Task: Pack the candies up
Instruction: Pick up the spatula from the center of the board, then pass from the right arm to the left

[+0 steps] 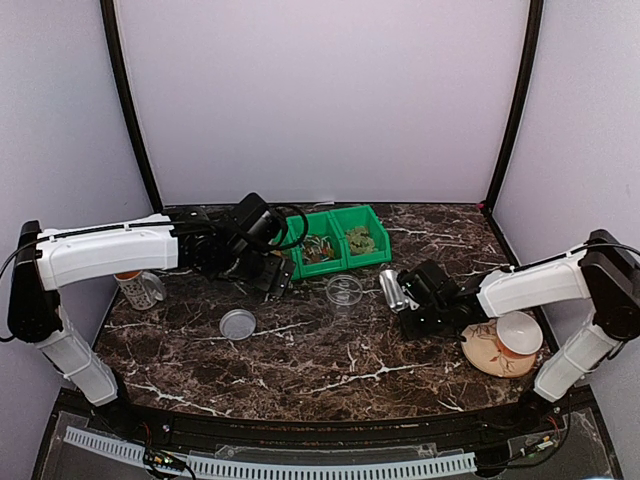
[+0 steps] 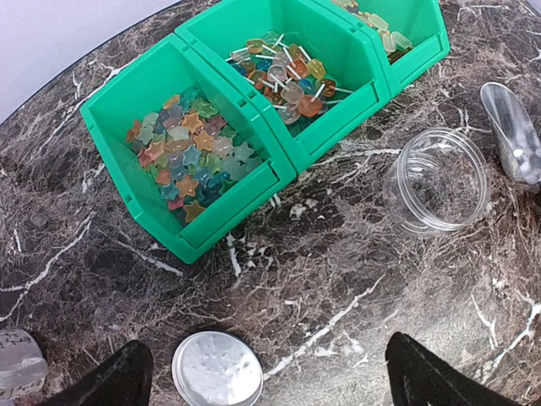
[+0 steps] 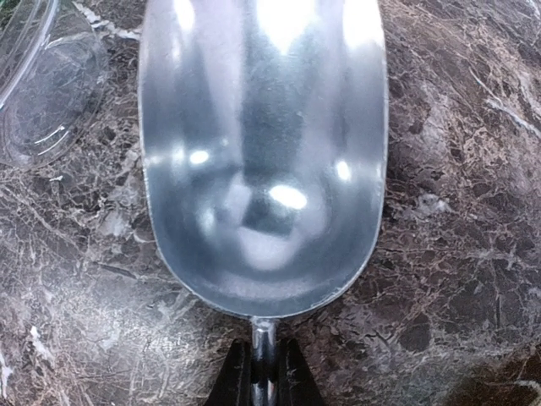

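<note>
Nothing packed yet: jar empty, candies in bins, right end effector gripping the empty scoop, left end effector open.

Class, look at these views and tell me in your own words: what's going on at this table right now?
The right claw grips an empty metal scoop by its handle, next to an open, empty clear jar. The left claw hangs open above the table, holding nothing, near a round lid that lies flat. The candies sit in the green bins; none are in the jar yet.
</note>
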Robot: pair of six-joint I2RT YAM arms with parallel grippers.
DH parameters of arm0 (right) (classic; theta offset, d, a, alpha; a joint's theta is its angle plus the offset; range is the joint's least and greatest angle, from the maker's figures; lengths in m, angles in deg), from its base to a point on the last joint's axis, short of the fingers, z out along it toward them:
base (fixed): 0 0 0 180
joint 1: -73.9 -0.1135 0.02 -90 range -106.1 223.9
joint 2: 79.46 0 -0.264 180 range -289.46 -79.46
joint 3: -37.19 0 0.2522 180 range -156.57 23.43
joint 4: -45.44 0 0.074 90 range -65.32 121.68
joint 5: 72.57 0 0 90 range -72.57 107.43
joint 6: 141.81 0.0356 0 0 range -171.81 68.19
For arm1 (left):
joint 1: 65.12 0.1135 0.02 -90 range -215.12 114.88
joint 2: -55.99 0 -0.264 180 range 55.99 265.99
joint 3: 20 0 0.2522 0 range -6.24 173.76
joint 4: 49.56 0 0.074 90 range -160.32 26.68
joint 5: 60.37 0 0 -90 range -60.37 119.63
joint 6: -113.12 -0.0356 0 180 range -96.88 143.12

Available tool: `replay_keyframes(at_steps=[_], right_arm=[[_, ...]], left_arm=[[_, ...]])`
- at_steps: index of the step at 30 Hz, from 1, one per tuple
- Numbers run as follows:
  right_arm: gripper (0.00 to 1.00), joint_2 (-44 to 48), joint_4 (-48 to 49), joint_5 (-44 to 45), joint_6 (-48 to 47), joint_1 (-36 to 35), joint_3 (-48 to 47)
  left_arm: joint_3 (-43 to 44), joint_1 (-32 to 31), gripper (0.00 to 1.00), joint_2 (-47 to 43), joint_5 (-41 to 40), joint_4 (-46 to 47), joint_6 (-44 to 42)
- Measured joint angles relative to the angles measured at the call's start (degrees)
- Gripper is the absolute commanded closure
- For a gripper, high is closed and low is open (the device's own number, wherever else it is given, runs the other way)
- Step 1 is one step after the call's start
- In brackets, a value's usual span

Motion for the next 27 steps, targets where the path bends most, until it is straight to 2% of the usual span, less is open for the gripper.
replay_keyframes(at_steps=[11, 23, 27], right_arm=[[1.00, 6.84, -5.60, 4.57, -3.34, -1.25, -2.99], [1.00, 20.44, -6.40, 9.22, -9.62, -5.90, -2.82], [1.00, 21.77, -6.32, 11.30, -12.28, -8.94, -2.82]], left_arm=[[-0.13, 0.00, 0.01, -0.44, 4.17, 1.03, 0.02], [-0.76, 0.00, 0.01, -3.93, 18.05, 5.95, -1.11], [-1.49, -0.09, 0.02, -4.15, 23.65, 7.65, -1.44]])
